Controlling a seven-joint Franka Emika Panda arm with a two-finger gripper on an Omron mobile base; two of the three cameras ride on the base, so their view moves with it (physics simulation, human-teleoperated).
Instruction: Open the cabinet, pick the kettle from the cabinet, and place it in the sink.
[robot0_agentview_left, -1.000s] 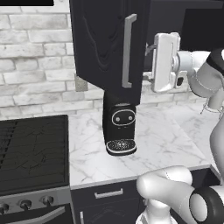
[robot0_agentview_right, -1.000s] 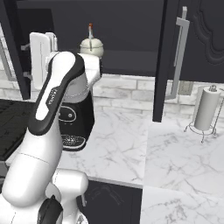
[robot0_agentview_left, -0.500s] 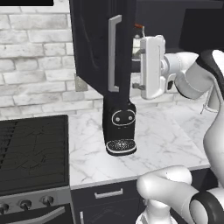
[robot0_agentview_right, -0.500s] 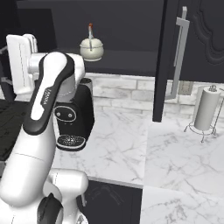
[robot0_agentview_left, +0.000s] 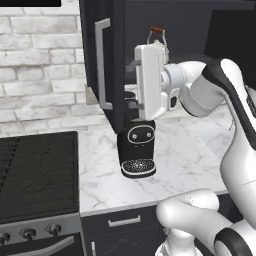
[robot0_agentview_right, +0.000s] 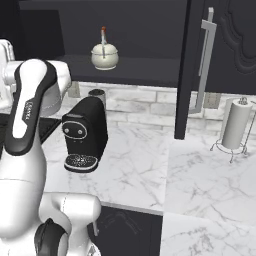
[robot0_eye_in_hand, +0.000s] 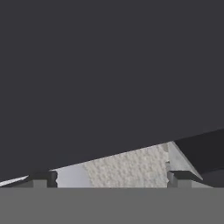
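The black cabinet (robot0_agentview_left: 116, 45) stands open, its left door swung out with the silver bar handle (robot0_agentview_left: 102, 65) facing me. My gripper (robot0_agentview_left: 131, 84) is open, its fingers pointing left against the inner side of that door, holding nothing. The hand view has the dark door face close up above the fingertips (robot0_eye_in_hand: 42, 178). The cream kettle (robot0_agentview_right: 104, 55) with a reddish-brown handle sits on the cabinet shelf (robot0_agentview_right: 145, 67); its top (robot0_agentview_left: 157, 33) peeks over my hand. The right door (robot0_agentview_right: 227, 45) is open too. The sink is out of view.
A black coffee machine (robot0_agentview_left: 137, 150) stands on the marble counter (robot0_agentview_left: 185, 165) below the cabinet, just under my hand. A stove (robot0_agentview_left: 37, 170) lies to the left. A paper towel holder (robot0_agentview_right: 235, 125) stands at the right by the brick wall.
My hand has swept left and the left cabinet door has swung further open with it. The kettle has not moved.
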